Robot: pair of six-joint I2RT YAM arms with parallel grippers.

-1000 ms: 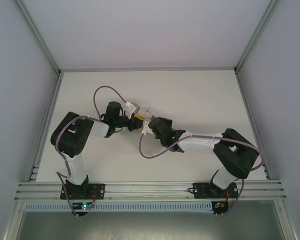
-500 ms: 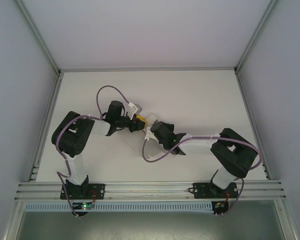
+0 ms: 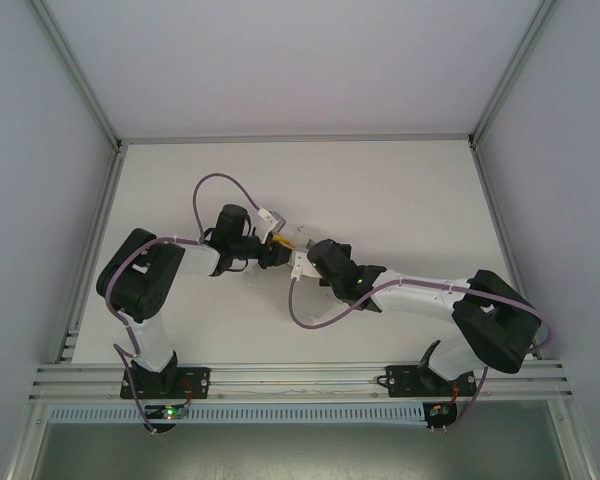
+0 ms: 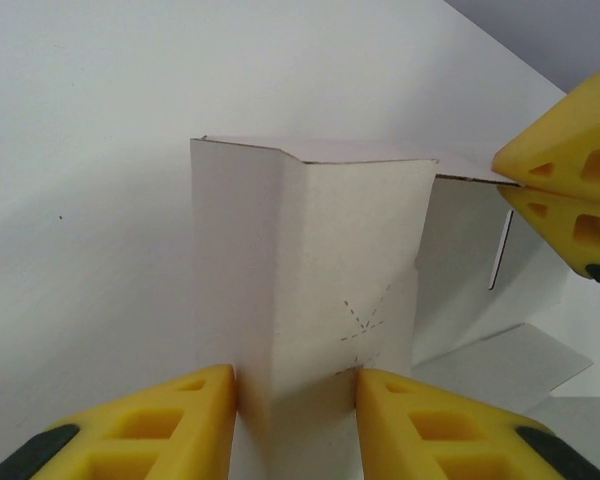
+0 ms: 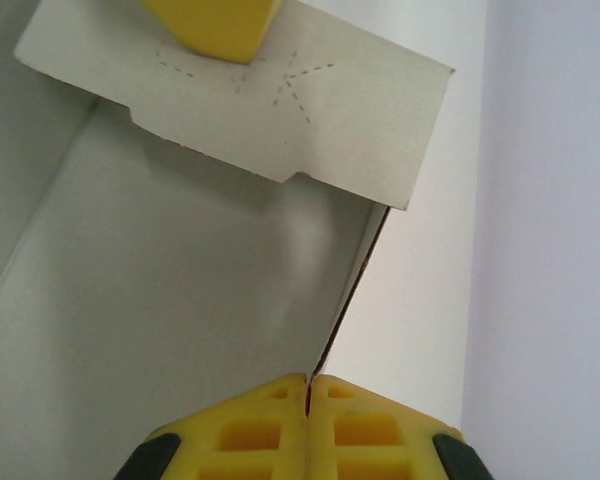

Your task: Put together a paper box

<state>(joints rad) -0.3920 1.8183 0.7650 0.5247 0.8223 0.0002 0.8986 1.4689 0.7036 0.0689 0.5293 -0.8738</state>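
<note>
Your left fingers (image 4: 212, 400) pinch the box (image 4: 340, 250) by a folded panel, right fingers (image 5: 280, 405) by a wall edge; diverging pulls could tear it.

Robot work cell, probably a lab
A plain white table (image 3: 400, 190) walled by pale panels (image 3: 20, 200) on aluminium framing (image 3: 300, 372); the left arm (image 3: 145, 285) and right arm (image 3: 420, 295) are bolted at its edge.

Two black-and-white jointed arms (image 3: 145, 282), purple cables (image 3: 215, 177) looping off each, yellow honeycombed fingers (image 4: 150, 425) with black outer sides.
</note>
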